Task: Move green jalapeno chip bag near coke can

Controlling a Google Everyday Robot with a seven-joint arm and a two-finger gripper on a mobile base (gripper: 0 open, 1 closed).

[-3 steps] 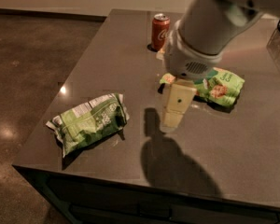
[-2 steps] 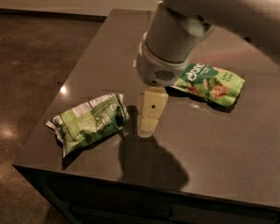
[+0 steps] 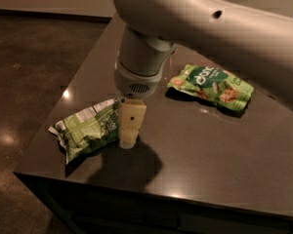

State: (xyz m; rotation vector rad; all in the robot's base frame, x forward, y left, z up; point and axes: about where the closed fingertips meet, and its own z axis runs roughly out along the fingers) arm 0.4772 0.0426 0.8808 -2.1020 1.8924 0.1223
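Hanging from the arm (image 3: 195,18) at centre frame, pincer (image 3: 129,130) sits low over the counter (image 3: 200,145), right at the right end of the green jalapeno chip bag (image 3: 85,129), which lies lower left near the counter edge. Can't tell if pincer is spread or pressed together. The second green bag (image 3: 212,84) lies upper right, well apart.

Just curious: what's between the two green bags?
Camera view: the gripper, right beside the green jalapeno chip bag, then bare tabletop to the other green bag.
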